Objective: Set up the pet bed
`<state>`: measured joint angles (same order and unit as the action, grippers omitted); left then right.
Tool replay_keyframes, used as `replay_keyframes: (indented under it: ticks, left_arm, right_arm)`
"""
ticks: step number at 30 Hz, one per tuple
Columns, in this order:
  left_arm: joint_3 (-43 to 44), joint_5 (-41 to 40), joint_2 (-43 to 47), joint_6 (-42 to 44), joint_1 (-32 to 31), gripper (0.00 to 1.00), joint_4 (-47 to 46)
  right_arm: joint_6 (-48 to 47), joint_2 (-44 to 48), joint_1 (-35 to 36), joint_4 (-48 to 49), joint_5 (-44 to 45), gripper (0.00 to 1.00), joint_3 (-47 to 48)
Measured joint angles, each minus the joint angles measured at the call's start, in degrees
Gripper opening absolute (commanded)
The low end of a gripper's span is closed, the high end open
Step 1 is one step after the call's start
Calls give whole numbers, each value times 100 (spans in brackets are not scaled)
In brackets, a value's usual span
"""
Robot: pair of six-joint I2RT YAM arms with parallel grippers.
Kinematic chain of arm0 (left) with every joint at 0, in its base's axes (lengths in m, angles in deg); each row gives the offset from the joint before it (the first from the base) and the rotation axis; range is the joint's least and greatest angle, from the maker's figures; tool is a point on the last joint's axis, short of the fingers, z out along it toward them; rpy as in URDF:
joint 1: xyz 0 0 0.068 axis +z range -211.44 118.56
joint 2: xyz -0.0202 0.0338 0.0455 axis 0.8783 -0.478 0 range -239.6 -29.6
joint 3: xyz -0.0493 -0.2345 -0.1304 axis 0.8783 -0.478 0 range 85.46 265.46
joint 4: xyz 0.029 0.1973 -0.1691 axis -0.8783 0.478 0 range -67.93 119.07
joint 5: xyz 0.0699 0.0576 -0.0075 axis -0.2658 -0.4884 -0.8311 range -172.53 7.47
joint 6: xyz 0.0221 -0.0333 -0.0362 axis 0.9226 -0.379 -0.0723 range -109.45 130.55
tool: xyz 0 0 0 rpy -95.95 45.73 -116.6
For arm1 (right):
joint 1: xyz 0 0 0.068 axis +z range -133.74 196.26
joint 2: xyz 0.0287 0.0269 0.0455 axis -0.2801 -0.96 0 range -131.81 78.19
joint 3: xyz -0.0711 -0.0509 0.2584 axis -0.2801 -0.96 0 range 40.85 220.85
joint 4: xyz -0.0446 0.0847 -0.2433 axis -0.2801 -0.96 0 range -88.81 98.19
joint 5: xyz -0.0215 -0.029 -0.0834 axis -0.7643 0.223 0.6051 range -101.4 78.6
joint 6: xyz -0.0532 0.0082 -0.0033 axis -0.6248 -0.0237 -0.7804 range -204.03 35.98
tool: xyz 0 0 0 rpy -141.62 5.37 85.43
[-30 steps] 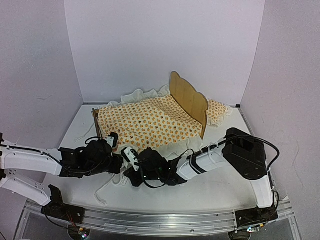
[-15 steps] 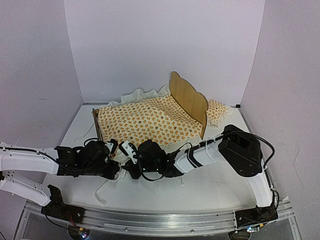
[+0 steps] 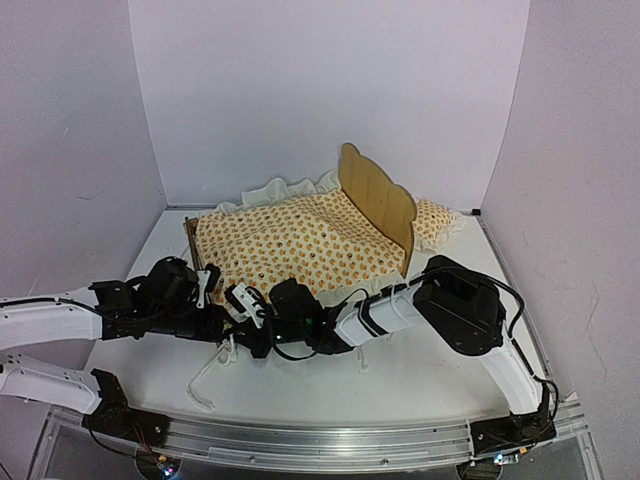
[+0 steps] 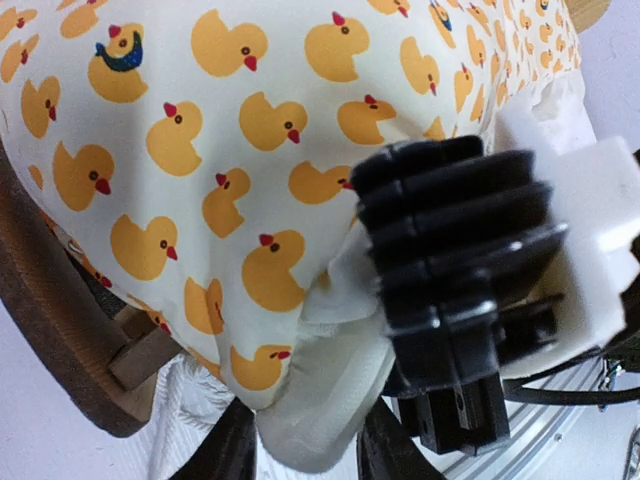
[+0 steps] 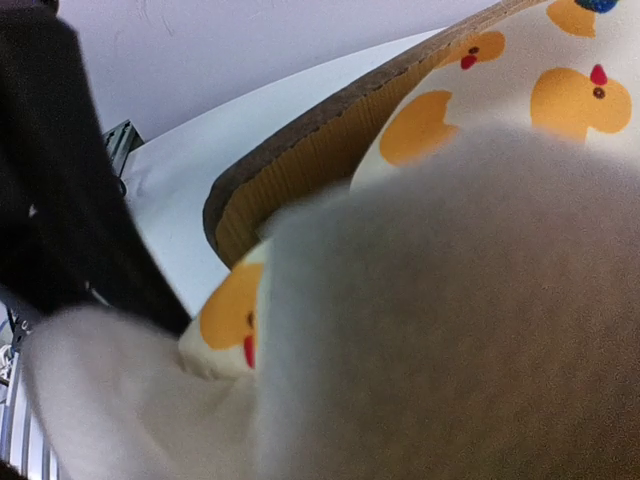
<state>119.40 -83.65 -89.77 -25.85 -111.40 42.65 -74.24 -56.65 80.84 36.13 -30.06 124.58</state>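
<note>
Pale lilac walls (image 3: 320, 90) enclose a white bench (image 3: 440, 375). Items for your check follow.

Pet bed (image 3: 378, 203): stands at mid-bench, angled, with its scalloped headboard to the rear right and its low footboard (image 4: 60, 330) to the near left. The frame looks assembled.

Duck-print quilt (image 3: 290, 245): spread over the whole bed, with its white ruffle (image 3: 280, 188) spilling over the far side. The near foot corner is bunched where both arms meet.

Pillow (image 3: 432, 220): matching print. It lies on the bench behind the headboard, outside the bed.

Left hand (image 4: 305, 455): sits at the foot corner with its fingers part open. A fold of ruffle lies between them, and no firm pinch shows.

Right hand (image 4: 400, 260): just beside the left one. Its own camera is smothered in white cloth. Its fingers are closed, and from the left wrist view they appear to pinch the quilt's edge.

Status, as a judgement: you have the frame up and the cover on. You have yet to square off the near corner, and the pillow probably has to go onto the bed against the headboard.
</note>
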Motion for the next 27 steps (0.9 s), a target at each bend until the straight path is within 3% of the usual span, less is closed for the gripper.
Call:
replay_keyframes:
  ticks: [2,4,8,11,14,20,25,27]
  left_arm:
    - [-57,81,245,-256,96,59,37]
    - [-195,111,570,-629,122,60,63]
    - [-647,101,1355,-1620,125,49,109]
    - [-1021,144,1799,-2435,166,49,101]
    - [-1104,181,1847,-3075,229,49,96]
    - [-1110,190,1561,-3722,343,32,-323]
    - [-1198,157,1344,-3856,396,37,-643]
    - [-1388,133,1405,-4065,435,46,-850]
  right_arm:
    - [31,-20,-7,79,-33,0,2]
    - [55,-20,-33,155,-79,0,0]
    - [55,-20,-55,332,-223,0,0]
    - [55,-20,-59,422,-348,0,0]
    - [55,-20,-59,501,-476,0,-11]
    - [79,-20,-68,697,-627,0,-72]
    - [96,-20,-68,789,-684,0,-103]
    - [94,-20,-68,835,-713,0,-129]
